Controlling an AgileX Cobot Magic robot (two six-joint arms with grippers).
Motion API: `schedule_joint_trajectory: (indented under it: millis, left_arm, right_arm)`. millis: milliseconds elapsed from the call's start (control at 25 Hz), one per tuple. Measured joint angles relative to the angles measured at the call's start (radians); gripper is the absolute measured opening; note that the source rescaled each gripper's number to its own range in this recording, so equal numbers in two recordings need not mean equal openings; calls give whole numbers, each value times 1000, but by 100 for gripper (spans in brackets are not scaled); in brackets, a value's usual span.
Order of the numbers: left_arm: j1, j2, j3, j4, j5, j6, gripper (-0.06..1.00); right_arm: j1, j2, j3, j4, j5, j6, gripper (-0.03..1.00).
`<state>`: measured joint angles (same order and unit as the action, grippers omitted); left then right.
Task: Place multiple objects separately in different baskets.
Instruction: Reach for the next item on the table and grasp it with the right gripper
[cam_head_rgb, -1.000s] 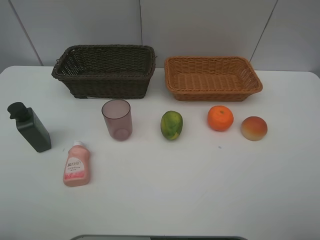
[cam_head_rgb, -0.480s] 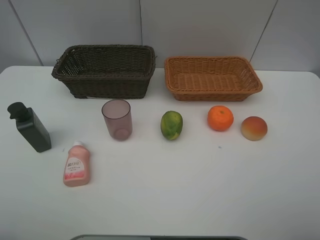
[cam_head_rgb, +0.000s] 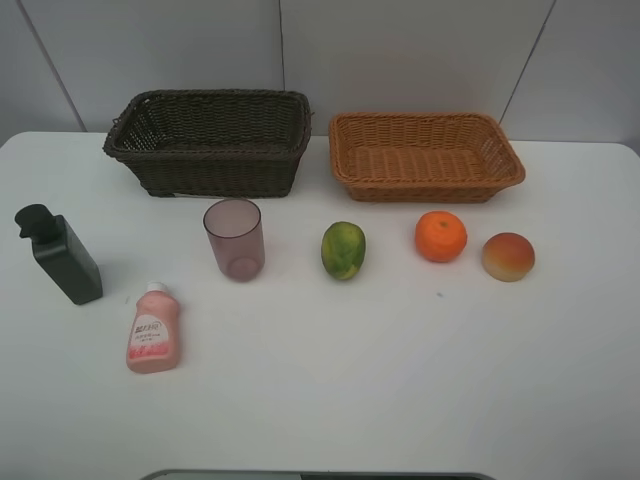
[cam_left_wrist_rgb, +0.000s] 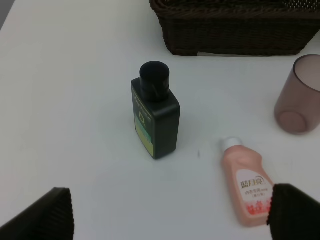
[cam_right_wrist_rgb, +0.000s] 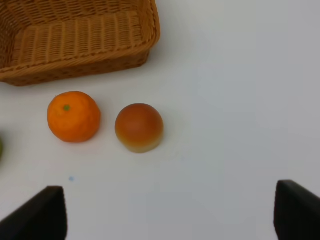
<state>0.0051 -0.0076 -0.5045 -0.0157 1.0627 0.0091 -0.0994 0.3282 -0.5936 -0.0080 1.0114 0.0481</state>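
Our left gripper hangs wide open with nothing in it, short of the dark bottle, which stands up at the far left of the table. Near it the pink bottle lies flat, and the see-through cup stands in front of the dark brown basket. In the middle sits the mango. Then come the orange and the peach, close but not touching, in front of the orange-tan basket. Our right gripper is open and empty too, near the peach. Both baskets have nothing in them, so we think the first pick is yet to come. To do it well, we should come straight down with one finger on each side, squeeze softly so round fruit cannot roll, and lift above the basket wall before letting go
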Motion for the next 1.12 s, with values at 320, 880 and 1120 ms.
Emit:
schedule_joint_trajectory:
  millis: [320, 880, 1120]
  left_arm:
    - [0, 0, 0, 0, 0, 0, 100]
    - [0, 0, 0, 0, -1, 0, 100]
    - [0, 0, 0, 0, -1, 0, 100]
  right_arm:
    - [17, 446, -78, 85, -104, 0, 76]
    - [150, 1170, -373, -35, -133, 70, 93]
    - [150, 1343, -418, -27, -189, 72, 100]
